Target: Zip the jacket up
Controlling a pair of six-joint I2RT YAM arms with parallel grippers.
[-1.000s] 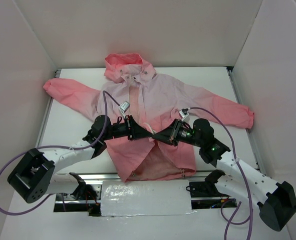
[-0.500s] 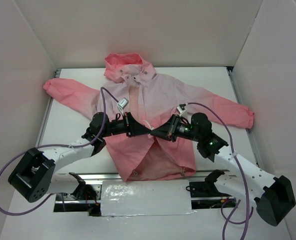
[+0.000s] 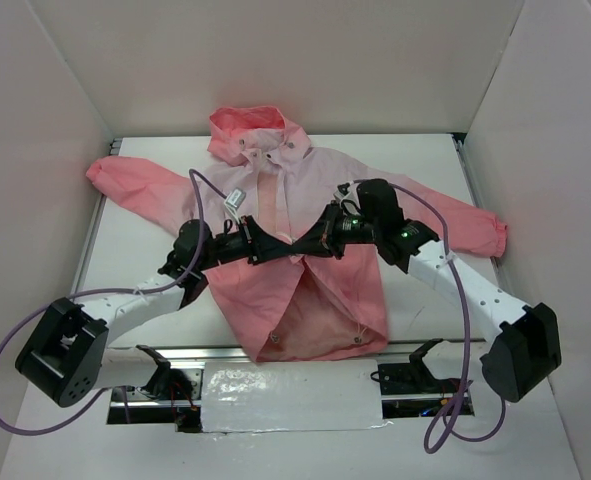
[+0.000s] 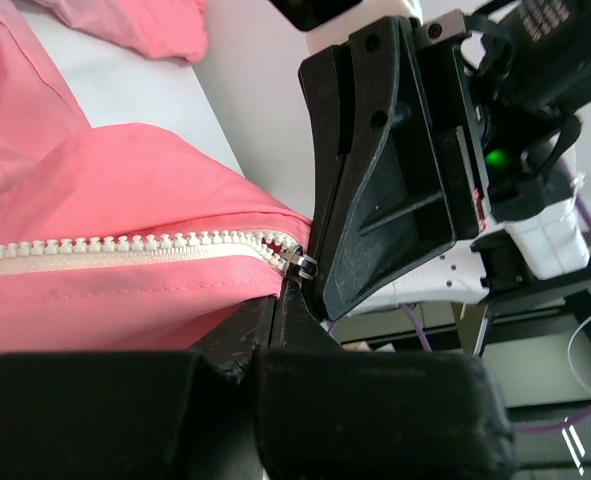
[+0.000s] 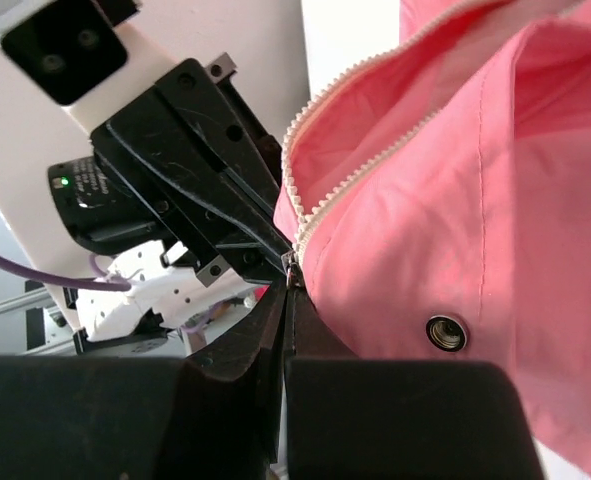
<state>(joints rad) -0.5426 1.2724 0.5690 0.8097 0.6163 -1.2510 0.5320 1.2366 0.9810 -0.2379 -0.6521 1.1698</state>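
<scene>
The pink jacket (image 3: 320, 170) lies spread on the white table (image 3: 145, 270), hood at the back. Its front is lifted into a tent where my two grippers meet. My left gripper (image 3: 291, 246) is shut on the jacket's edge right under the metal zipper slider (image 4: 301, 263). A single row of white teeth (image 4: 125, 245) runs away from the slider in the left wrist view. My right gripper (image 3: 315, 242) is shut on the slider's pull (image 5: 293, 262), tip to tip with the left one. Two rows of teeth (image 5: 320, 110) part above it in the right wrist view.
White walls (image 3: 45, 120) close in the table on the left, back and right. A shiny white strip (image 3: 290, 395) lies at the near edge between the arm bases. Purple cables (image 3: 210, 190) loop above both arms. A metal snap (image 5: 445, 332) sits on the right front panel.
Both grippers have moved together away from the hem, up the jacket's front toward the chest. The right arm has swung farther back. The fabric between them is lifted higher.
</scene>
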